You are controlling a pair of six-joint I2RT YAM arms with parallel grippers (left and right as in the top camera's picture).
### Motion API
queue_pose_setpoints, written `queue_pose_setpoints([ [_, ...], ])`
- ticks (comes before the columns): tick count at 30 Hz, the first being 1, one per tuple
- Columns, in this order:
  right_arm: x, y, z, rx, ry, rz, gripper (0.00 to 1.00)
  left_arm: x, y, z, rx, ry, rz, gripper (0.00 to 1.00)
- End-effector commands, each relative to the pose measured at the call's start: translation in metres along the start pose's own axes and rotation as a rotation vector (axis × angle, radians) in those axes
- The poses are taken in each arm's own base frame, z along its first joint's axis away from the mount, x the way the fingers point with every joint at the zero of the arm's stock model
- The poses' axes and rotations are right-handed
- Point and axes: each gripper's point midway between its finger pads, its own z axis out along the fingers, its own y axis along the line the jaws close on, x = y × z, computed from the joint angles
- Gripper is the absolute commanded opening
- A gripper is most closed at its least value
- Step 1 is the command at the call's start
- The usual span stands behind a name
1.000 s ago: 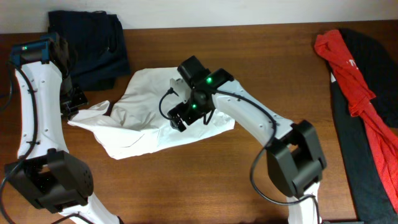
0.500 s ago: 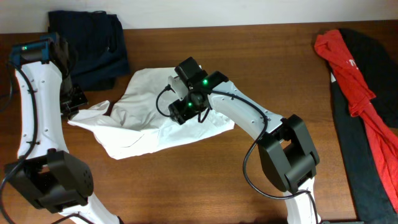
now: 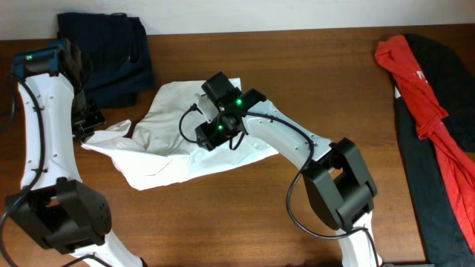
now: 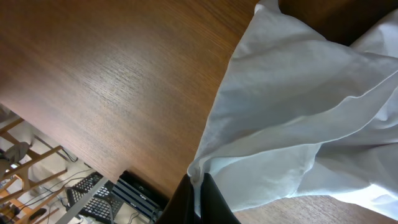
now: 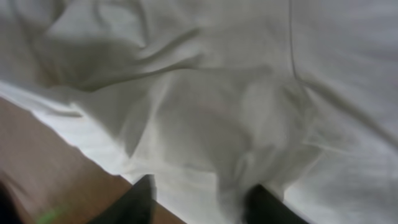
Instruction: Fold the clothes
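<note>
1. Counter [image 3: 245,215] wood shows bare just in front of the white T-shirt [image 3: 171,141], so there is room to fold there.
2. The T-shirt lies crumpled on the counter.
3. The right end effector [image 5: 204,200] is closing over the T-shirt's middle. Its fingers are apart, with cloth bunched between them.
4. The left end effector [image 4: 198,186] is pinched tight on the T-shirt's left edge.
5. I think the right one should squeeze firmly, then both should pull gently apart to make the T-shirt flat.
6. Navy clothes [image 3: 111,52] lie behind the T-shirt, and red clothes [image 3: 415,81] and black clothes [image 3: 438,185] lie far to its right.
</note>
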Motion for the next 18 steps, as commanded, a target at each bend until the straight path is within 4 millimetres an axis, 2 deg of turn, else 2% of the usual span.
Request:
queue_pose_setpoints([
  [1, 0.003, -0.007, 0.010, 0.027, 0.016, 0.027, 0.15, 0.001, 0.008, -0.013, 0.010, -0.037, -0.032, 0.04],
  [2, -0.001, -0.009, 0.007, 0.034, 0.004, 0.027, 0.04, 0.001, 0.008, -0.013, 0.010, -0.036, -0.032, 0.04],
  [4, -0.023, -0.016, -0.012, 0.038, -0.057, 0.034, 0.04, 0.002, 0.008, -0.013, 0.009, -0.033, -0.031, 0.04],
  [8, -0.109, -0.043, -0.104, 0.069, -0.329, 0.037, 0.04, 0.003, 0.008, -0.013, 0.008, -0.030, -0.030, 0.04],
  [10, -0.143, -0.070, -0.152, 0.118, -0.481, 0.060, 0.08, 0.003, 0.008, -0.013, 0.008, -0.031, -0.030, 0.04],
  [11, -0.147, -0.080, -0.160, 0.140, -0.507, 0.082, 0.15, 0.002, 0.008, -0.013, 0.009, -0.032, -0.030, 0.04],
  [12, -0.150, -0.093, -0.168, 0.163, -0.532, 0.106, 0.39, 0.002, 0.008, -0.013, 0.010, -0.035, -0.031, 0.04],
  [13, -0.146, -0.106, -0.171, 0.176, -0.527, 0.131, 0.99, 0.001, 0.008, -0.013, 0.011, -0.038, -0.032, 0.04],
  [16, -0.122, -0.121, -0.167, 0.189, -0.437, 0.195, 0.99, 0.001, 0.008, -0.013, 0.011, -0.038, -0.032, 0.04],
  [18, -0.103, -0.120, -0.159, 0.188, -0.360, 0.227, 0.99, -0.001, 0.007, -0.014, 0.014, -0.045, -0.035, 0.04],
])
